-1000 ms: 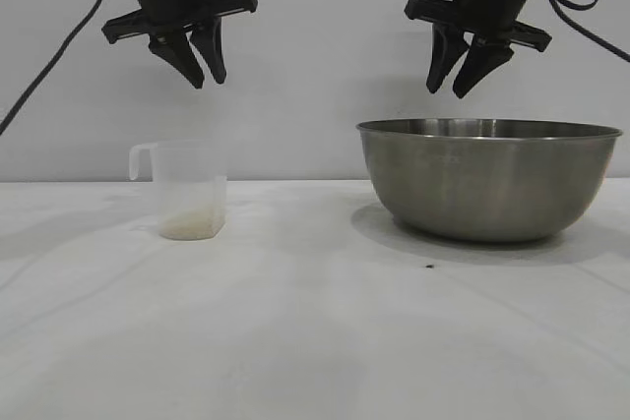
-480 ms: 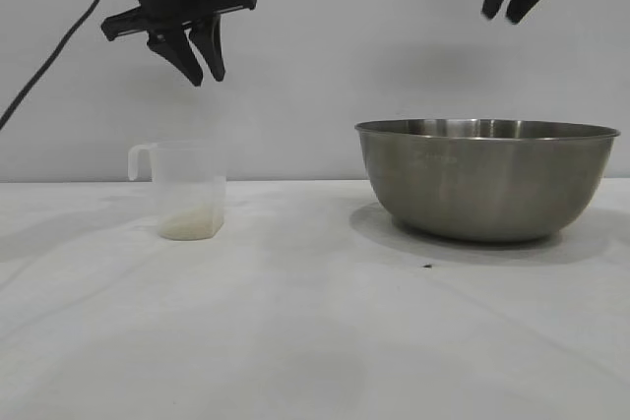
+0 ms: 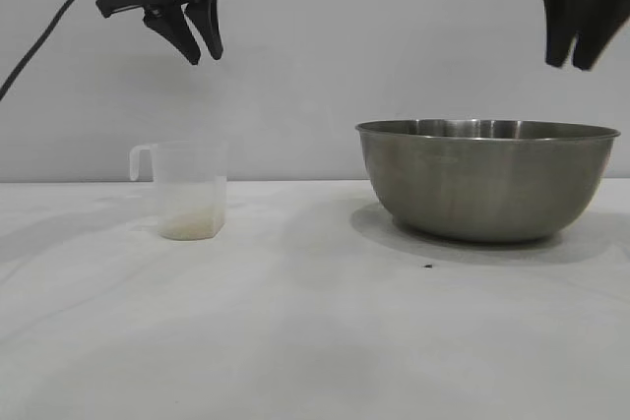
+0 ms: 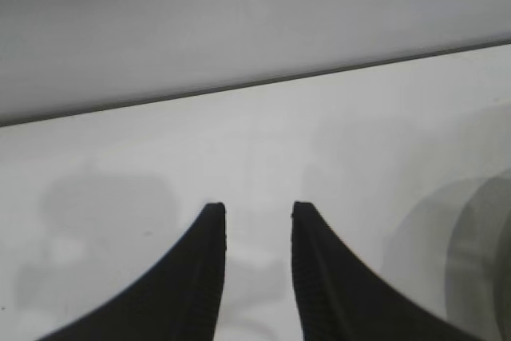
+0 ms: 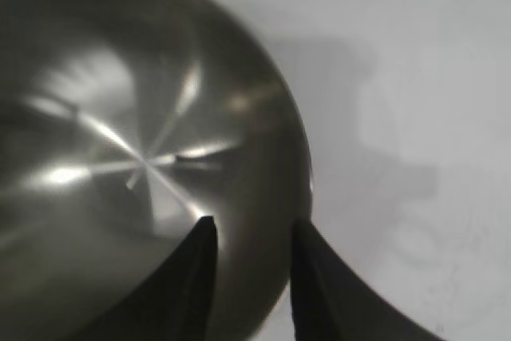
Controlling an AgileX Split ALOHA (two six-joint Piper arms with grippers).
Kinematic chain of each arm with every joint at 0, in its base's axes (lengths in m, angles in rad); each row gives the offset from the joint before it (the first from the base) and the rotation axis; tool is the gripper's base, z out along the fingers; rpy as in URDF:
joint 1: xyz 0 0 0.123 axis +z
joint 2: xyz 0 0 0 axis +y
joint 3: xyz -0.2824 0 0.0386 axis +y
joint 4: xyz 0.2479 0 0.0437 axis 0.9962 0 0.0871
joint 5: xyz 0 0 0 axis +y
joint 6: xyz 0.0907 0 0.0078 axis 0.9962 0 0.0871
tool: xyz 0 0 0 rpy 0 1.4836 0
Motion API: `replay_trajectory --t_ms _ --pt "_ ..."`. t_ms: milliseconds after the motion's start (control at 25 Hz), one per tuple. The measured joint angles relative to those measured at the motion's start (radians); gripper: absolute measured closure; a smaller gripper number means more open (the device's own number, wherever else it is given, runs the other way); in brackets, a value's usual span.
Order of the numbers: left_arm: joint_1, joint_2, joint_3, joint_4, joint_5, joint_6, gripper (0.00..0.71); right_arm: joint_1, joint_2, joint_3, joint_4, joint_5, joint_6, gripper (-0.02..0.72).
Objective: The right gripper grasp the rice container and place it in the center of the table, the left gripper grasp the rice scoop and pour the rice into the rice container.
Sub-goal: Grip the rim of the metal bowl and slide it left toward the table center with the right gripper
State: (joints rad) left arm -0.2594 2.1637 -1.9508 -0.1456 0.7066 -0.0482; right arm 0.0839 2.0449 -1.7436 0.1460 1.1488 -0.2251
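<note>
**A:** Which step are we on?

**B:** Step one, bowl pickup, nothing grasped yet. Right end effector (image 3: 575, 58) is hanging above the far right rim of the rice container (image 3: 487, 184), fingers pointing down, parted a little, holding nothing. The wrist view is showing the rim (image 5: 299, 141) running just ahead of its fingertips (image 5: 206, 225).

**A:** Where's the bowl sitting?

**B:** On the tabletop (image 3: 315, 341), well right of center, empty inside as far as the wrist view is showing.

**A:** Left side?

**B:** Left end effector (image 3: 200, 49) is hovering high over the rice scoop (image 3: 187, 190), narrow gap between fingers, empty. Scoop is standing upright at left, handle pointing left, thin layer of rice (image 3: 191, 226) at the bottom.

**A:** Next move?

**B:** I'm judging the right needs to drop so one finger goes inside the rim and one outside, then pinch. Alignment looks close, but the rim is blurred here, so I'm not certain. After that, drag or lift toward center.
</note>
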Motion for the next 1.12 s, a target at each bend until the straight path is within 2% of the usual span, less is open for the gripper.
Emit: replay_trajectory --t_ms 520,600,720,920,1120 --pt "0.0 0.0 0.0 0.007 -0.004 0.002 0.548 -0.008 0.135 0.0 -0.022 -0.042 0.0 0.476" --pt "0.0 0.0 0.0 0.007 -0.004 0.002 0.548 -0.008 0.145 0.0 -0.022 -0.042 0.0 0.601" --pt "0.0 0.0 0.0 0.007 -0.004 0.002 0.548 -0.008 0.149 0.0 -0.012 -0.038 0.004 0.703" --pt "0.0 0.0 0.0 0.007 0.0 0.002 0.548 0.006 0.149 0.0 -0.004 -0.013 0.004 0.703" --pt "0.0 0.0 0.0 0.007 0.021 0.004 0.548 0.071 0.149 0.0 -0.002 0.033 0.004 0.703"
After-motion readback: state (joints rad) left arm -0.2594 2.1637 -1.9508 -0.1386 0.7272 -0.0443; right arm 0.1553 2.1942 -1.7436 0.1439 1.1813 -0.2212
